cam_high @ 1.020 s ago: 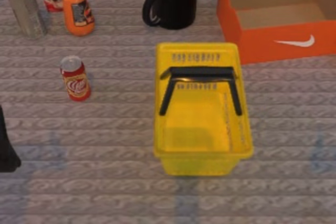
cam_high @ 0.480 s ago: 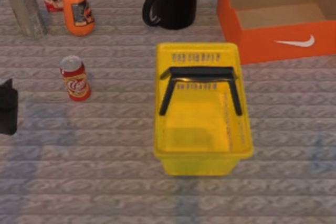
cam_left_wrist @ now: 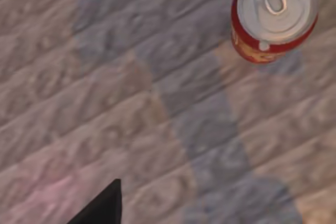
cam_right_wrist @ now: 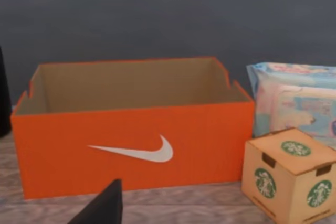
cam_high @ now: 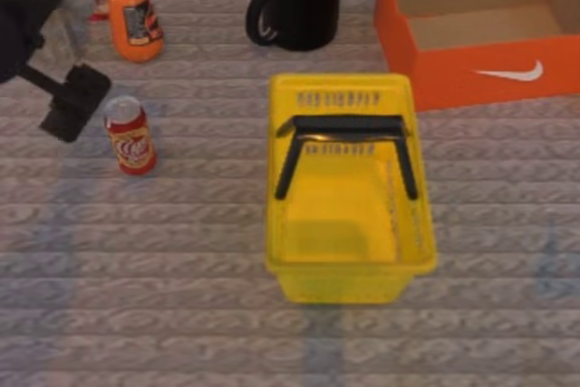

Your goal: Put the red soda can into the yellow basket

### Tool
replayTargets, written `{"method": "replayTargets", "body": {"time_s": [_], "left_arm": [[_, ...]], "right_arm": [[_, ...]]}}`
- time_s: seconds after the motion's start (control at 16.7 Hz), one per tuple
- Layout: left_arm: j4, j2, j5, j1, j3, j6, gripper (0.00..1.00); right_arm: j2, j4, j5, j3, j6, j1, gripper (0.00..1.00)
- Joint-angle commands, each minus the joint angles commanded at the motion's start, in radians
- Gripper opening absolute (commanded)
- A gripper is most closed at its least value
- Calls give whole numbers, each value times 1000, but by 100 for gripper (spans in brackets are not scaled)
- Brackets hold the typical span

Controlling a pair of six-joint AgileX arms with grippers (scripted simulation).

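1. The small red cylindrical soda can [cam_high: 130, 138] with a silver top and a cream swirl label is seen standing upright on the grey woven-pattern table [cam_high: 181, 314], at the left side, well apart from the bright yellow perforated plastic basket [cam_high: 349, 269] with black folding handles, which sits at the centre.
2. The left gripper [cam_high: 74, 101] is seen above the table just to the left of the can and slightly farther back; it is not touching the can. Whether its fingers are spread or pressed together cannot be told from either view, since only a dark tip is shown in the left wrist view.
3. The step in hand is judged to be the approach for the grasp. In the left wrist view the can [cam_left_wrist: 274, 15] lies off to one side, so the gripper should be centred over the silver top before any descent is made.
4. The fingers should be spread wider than the can body and lowered to either side of it at mid-height, so that the round wall is pinched squarely and the can is not tipped.
5. The orange plastic bottle [cam_high: 132, 11] with a white cap stands farther back, near the arm; it should be kept clear of during the descent.
6. The right arm is not seen in the top view; its wrist camera faces the orange cardboard shoebox [cam_right_wrist: 134, 129], and it is judged to be parked.
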Motion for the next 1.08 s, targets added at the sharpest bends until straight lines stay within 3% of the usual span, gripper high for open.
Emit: {"method": "replayTargets", "body": {"time_s": [0.3,0.54,1.08], "left_arm": [[-243,446,-1,-38,392,116,100],[-347,639,-2,-56,589,171,100],[-350,685,-2,-58,617,187,100]], "right_arm": [[0,0,0,0,0,0,100],[0,0,0,0,0,0,100],[0,0,0,0,0,0,100]]}}
